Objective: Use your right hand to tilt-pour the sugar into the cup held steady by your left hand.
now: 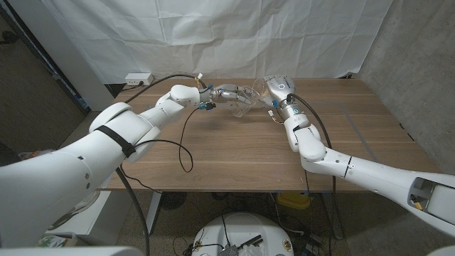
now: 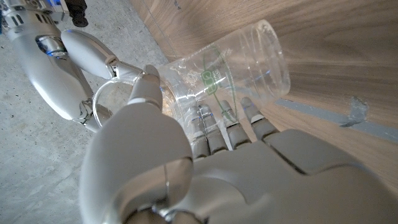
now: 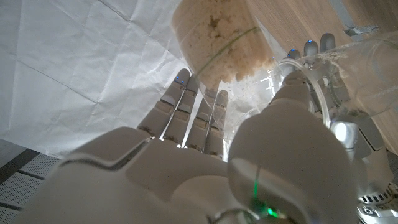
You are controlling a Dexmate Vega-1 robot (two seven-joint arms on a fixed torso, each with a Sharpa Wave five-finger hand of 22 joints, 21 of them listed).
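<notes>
At the table's far middle my left hand [image 1: 222, 93] grips a clear plastic cup [image 1: 244, 100]; in the left wrist view this cup [image 2: 233, 71] bears green print and lies across the fingers [image 2: 214, 134]. My right hand [image 1: 279, 89] holds a clear sugar container [image 1: 260, 91], tipped toward the cup with its rim at the cup's mouth. In the right wrist view pale brown sugar [image 3: 217, 43] is heaped against the tilted container's wall above my right hand [image 3: 205, 162], with the cup [image 3: 367, 68] close beside it. My right hand [image 2: 59, 65] also appears behind the cup in the left wrist view.
The wooden table [image 1: 234, 153] carries a black cable [image 1: 186, 142] looping near my left forearm. A white cloth backdrop [image 1: 213, 35] hangs behind the table. A white power strip [image 1: 138, 78] lies at the back left, on the table's corner.
</notes>
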